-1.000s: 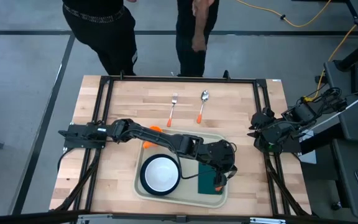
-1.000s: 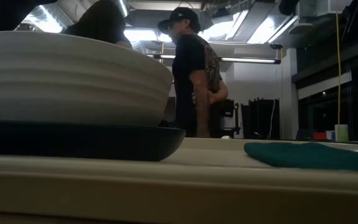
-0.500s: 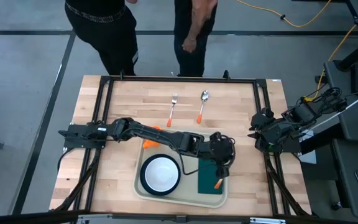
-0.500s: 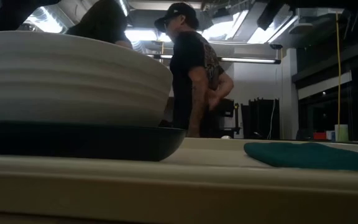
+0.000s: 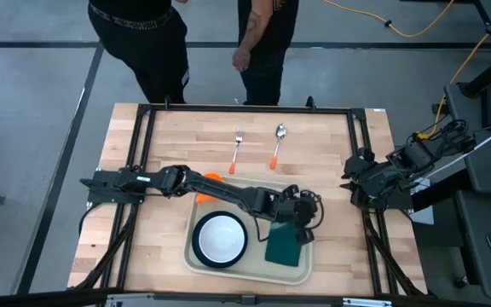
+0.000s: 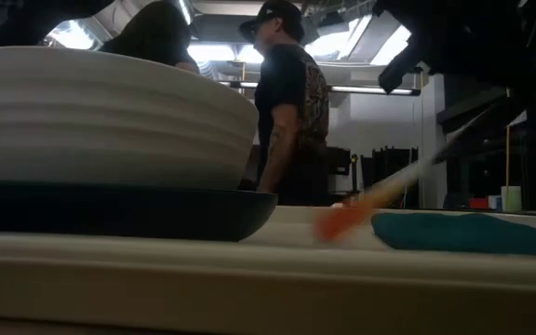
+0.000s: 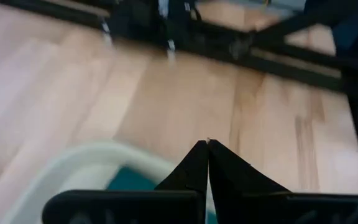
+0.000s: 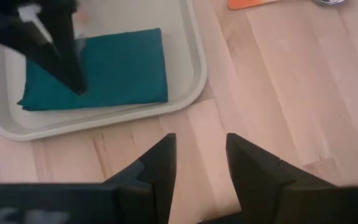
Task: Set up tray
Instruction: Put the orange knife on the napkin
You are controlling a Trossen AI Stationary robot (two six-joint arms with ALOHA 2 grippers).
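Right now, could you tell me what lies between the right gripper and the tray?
Only bare wooden table: the right wrist view shows nothing between the right gripper and the tray.

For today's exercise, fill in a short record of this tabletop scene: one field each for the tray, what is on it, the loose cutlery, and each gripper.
tray: cream tray at the table's near edge
on tray: white bowl on a dark plate; green napkin
loose cutlery: fork and spoon on bare wood
left gripper: over the napkin, fingers shut
right gripper: parked at the table's right edge, fingers open
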